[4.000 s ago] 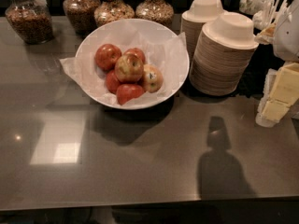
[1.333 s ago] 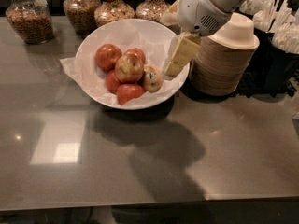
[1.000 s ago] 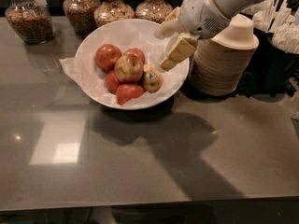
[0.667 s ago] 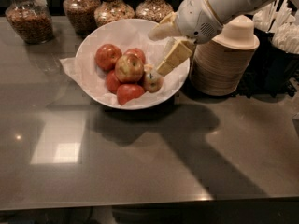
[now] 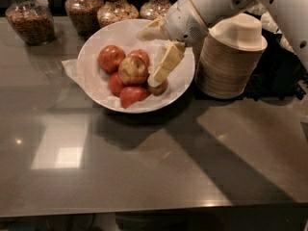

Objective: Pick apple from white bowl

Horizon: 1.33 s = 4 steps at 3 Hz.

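Note:
The white bowl [image 5: 94, 38], lined with crinkled paper, stands at the back middle of the dark counter. The mottled golden-yellow and red apple [image 5: 132, 70] lies on top of the pile in it. Red apples [image 5: 110, 57] lie around it, and a paler apple [image 5: 160, 87] sits at its right, partly hidden by a finger. My gripper [image 5: 147, 58] hangs over the right half of the bowl, open. One cream finger [image 5: 150, 32] points left above the apples. The other finger [image 5: 166, 64] points down just right of the mottled apple. I hold nothing.
Two stacks of beige paper bowls [image 5: 226, 64] stand right beside the white bowl, under my arm. Glass jars [image 5: 30, 19] of nuts and grains line the back edge. Dark clutter sits at the far right. The counter's front edge runs along the bottom.
My arm came in from the right and the gripper has moved left and down over the bowl, closer to the mottled apple. The apples have not moved.

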Motion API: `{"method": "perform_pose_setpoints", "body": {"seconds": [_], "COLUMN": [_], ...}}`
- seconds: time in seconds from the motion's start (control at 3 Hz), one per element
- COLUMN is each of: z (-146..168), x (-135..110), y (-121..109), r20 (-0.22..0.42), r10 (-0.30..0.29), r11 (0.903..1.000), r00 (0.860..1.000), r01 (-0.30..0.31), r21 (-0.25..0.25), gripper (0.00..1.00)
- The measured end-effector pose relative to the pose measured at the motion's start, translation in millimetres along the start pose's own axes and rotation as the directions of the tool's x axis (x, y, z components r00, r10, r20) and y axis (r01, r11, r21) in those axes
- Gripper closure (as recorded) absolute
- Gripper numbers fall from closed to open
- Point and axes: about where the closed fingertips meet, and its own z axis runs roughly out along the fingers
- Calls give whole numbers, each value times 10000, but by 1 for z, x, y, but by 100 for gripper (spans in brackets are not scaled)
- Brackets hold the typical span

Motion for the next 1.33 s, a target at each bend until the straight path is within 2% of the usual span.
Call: {"method": "perform_pose_setpoints", "body": {"seconds": [0.67, 1.33], "z": [32, 52], "x": [-6, 5], "y": [-6, -9], "r20": [95, 74], "r10": [-292, 7], "r11": [9957, 9915], "r00": [9995, 10000], "r01": [299, 3], "r21": [-875, -1305], "gripper": [19, 20]}}
